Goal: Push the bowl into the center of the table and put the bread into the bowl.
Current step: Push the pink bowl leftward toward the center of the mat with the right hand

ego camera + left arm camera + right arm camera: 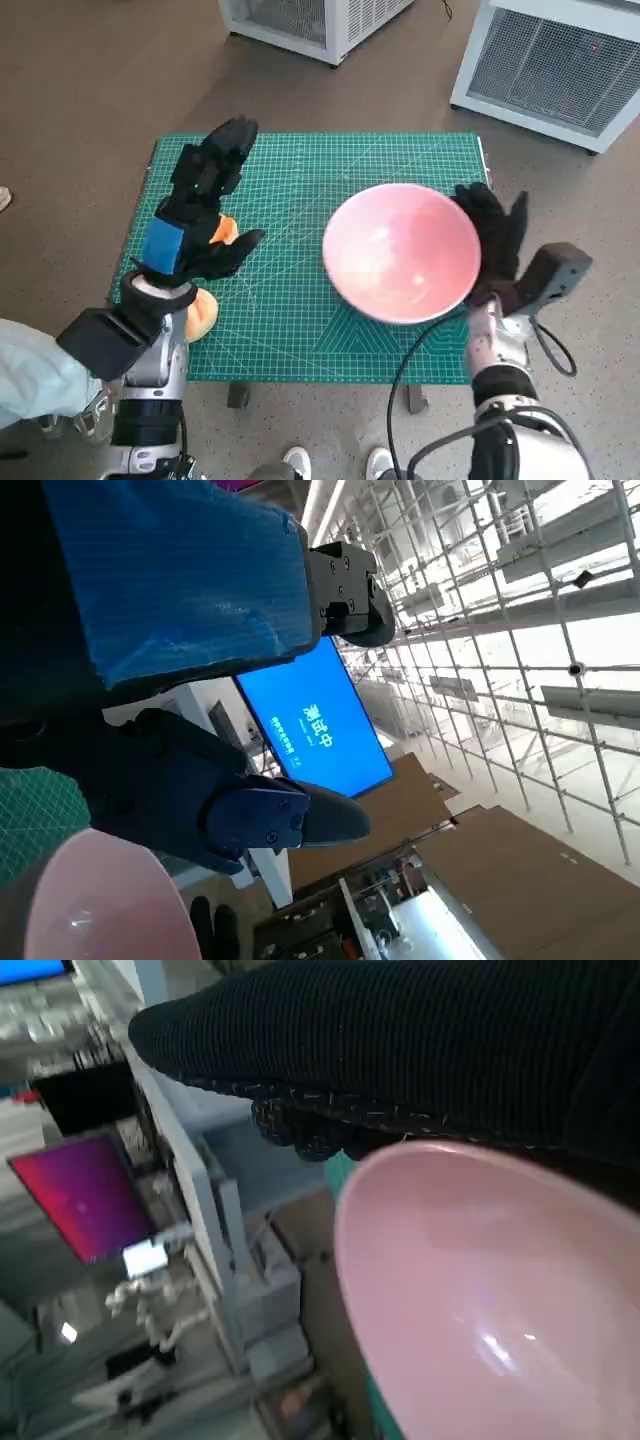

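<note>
A pink bowl stands empty on the right half of the green mat. My right hand lies flat and open against the bowl's right rim; the right wrist view shows the glove right over the bowl. My left hand hovers over the mat's left side with fingers spread and nothing in it. The bread, tan and orange, lies under that hand and wrist, mostly hidden. In the left wrist view the taped hand shows with the bowl at the corner.
Two white mesh-fronted units stand on the floor beyond the table. A person's shoes and a pale blue sleeve are near the front edge. A black cable loops off my right wrist.
</note>
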### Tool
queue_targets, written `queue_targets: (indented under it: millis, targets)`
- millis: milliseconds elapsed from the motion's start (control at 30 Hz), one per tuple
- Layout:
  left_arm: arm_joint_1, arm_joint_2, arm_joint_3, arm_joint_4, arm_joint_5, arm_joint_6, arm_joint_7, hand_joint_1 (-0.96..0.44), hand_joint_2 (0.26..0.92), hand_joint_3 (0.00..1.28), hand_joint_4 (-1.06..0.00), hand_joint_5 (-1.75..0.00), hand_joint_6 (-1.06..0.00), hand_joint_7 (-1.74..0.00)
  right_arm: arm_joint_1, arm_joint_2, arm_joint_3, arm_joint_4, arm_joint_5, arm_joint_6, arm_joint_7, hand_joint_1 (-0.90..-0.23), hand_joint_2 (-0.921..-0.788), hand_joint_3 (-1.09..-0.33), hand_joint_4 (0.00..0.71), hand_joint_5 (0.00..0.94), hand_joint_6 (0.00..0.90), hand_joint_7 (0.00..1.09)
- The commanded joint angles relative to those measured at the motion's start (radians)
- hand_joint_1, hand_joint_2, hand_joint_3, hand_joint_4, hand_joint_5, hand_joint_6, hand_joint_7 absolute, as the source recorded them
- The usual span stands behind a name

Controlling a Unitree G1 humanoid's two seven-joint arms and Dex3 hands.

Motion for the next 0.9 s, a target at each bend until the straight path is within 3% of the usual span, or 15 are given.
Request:
queue_targets:
  millis: [33,467,900]
  targets:
    - [0.025,0.014,0.008,-0.048,-0.008,0.018,0.004,-0.64,0.921,0.31,-0.18,0.00,-0.03,-0.51,-0.019,0.029,-0.006,0.020,0.001,0.036,0.002,-0.548,-0.921,-0.845,0.171,0.005,0.039,0.51]
    - [0.068,0.028,0.022,-0.111,0.007,0.038,0.027,-0.59,0.921,0.31,-0.18,0.00,-0.02,-0.50,-0.071,0.079,0.030,0.027,-0.051,0.056,-0.044,-0.574,-0.921,-0.836,0.175,0.001,0.094,0.46]
    - [0.119,0.034,0.033,-0.188,0.012,0.072,0.063,-0.62,0.921,0.31,-0.18,0.00,-0.02,-0.50,-0.110,0.125,0.020,0.034,-0.052,0.109,-0.030,-0.582,-0.921,-0.836,0.184,0.002,0.131,0.40]
